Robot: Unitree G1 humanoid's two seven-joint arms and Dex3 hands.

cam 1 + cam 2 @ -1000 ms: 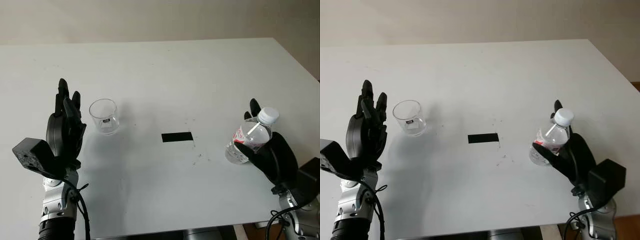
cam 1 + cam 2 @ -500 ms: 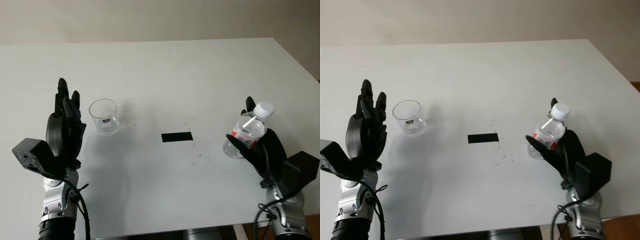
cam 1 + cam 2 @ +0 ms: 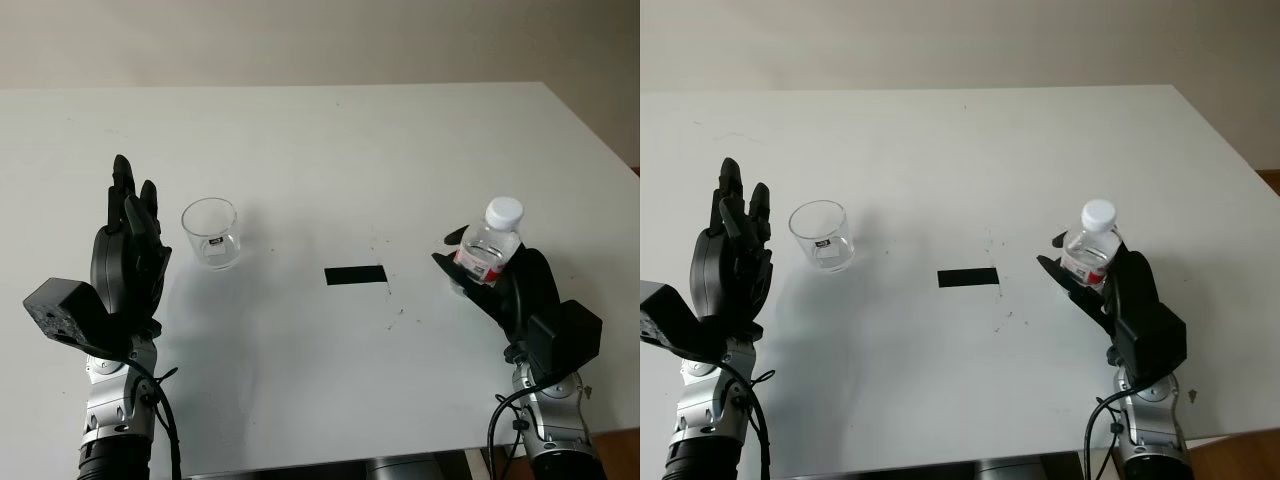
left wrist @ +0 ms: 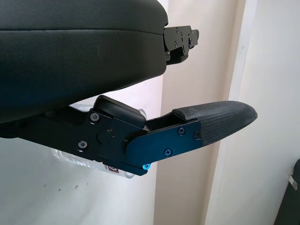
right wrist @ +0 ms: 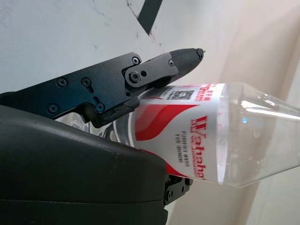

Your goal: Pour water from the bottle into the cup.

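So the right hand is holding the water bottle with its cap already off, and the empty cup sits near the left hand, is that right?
Not quite: the white cap is still on the water bottle, as the right eye view shows. The rest holds: the right hand grasps the bottle, and the empty cup stands beside the open left hand.

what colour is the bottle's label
Red and white, on the bottle held in the right hand; best seen in the right wrist view.
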